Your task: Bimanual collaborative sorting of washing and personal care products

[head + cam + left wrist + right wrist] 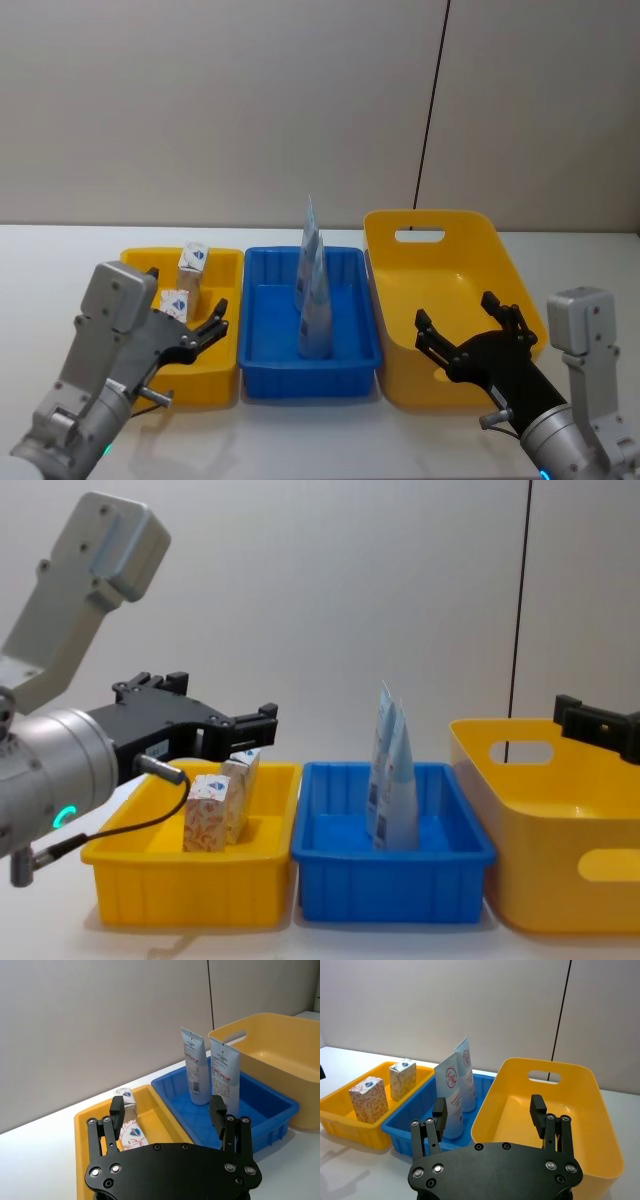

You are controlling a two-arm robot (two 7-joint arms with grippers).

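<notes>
1. My left claw (167, 1110) is released, jaws spread, and hovers over the near end of the left yellow tray (226, 262). My right claw (458, 312) is likewise released and spread, over the front of the big yellow bin (430, 225).
2. Two packs (193, 262) stand upright in the left tray, just ahead of and below my left claw. That arm is plainly the nearer.
3. Two pouches (308, 250) stand on end, tips up, in the blue tray (310, 382) between my claws. I judge the reach roughly equal.
4. Limits:
   - In the head view my left claw covers part of the nearer pack (174, 301).
   - The pouches overlap each other.
   - The chest view cuts off my right claw at its edge.
</notes>
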